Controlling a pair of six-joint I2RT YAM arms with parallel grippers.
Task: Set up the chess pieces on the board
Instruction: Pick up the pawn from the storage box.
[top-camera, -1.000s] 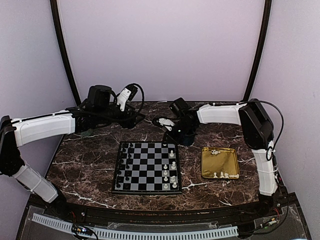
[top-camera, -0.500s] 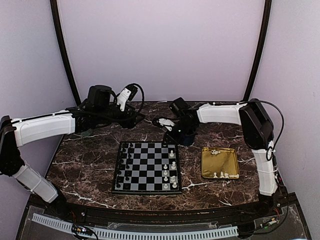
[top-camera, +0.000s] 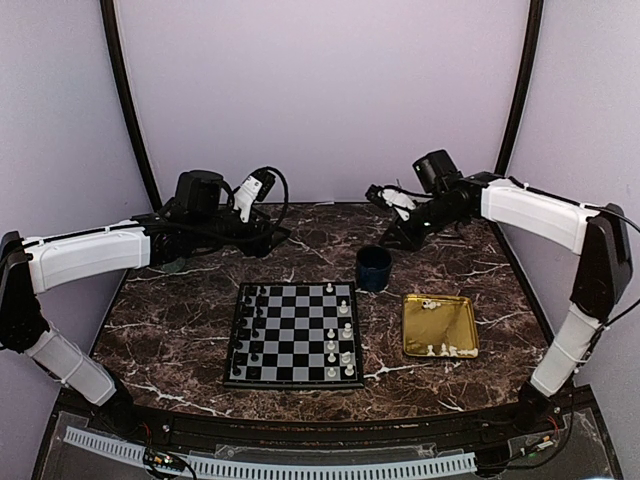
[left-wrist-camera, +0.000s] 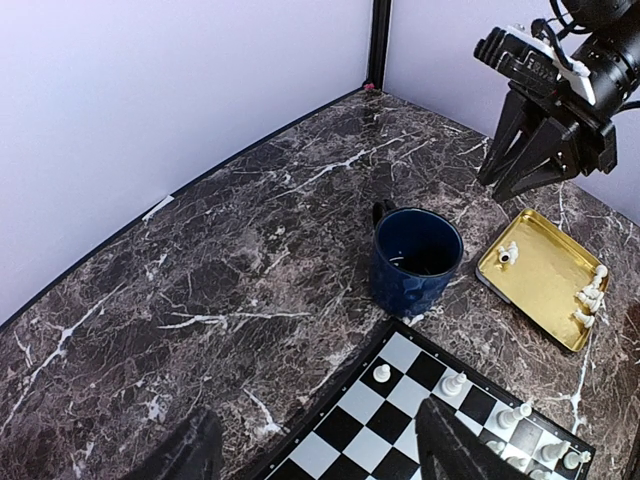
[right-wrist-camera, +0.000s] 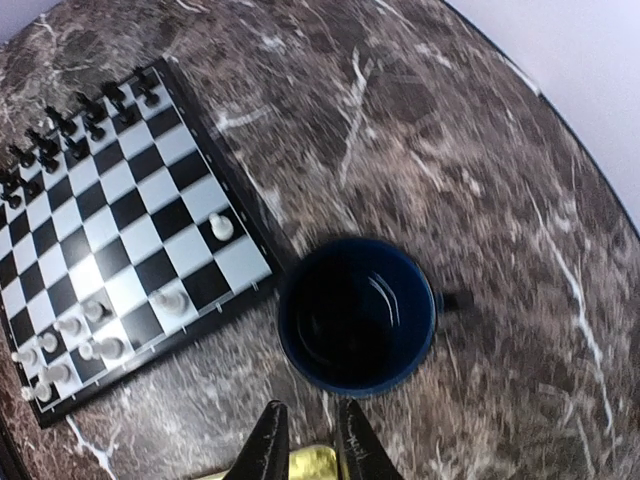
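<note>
Chess pieces (top-camera: 346, 327) on board (top-camera: 290, 335), others seemingly in tray (top-camera: 440, 325).

Board (top-camera: 293, 335): flat, square, black/light-grey checks, thin black border. Its far corner shows just ahead of the left gripper (left-wrist-camera: 320, 455), and it lies well below and to the left of the right gripper (right-wrist-camera: 305, 445). Chess pieces (top-camera: 346, 328): tiny, black on the board's left columns, the others cream-white. Several of the cream-white ones stand upright in ragged order on the board's edge columns on the right gripper's side. The rest sit in the gold tray (top-camera: 440, 330) beyond that edge, one cluster at its far end and a row at its near edge.
</note>
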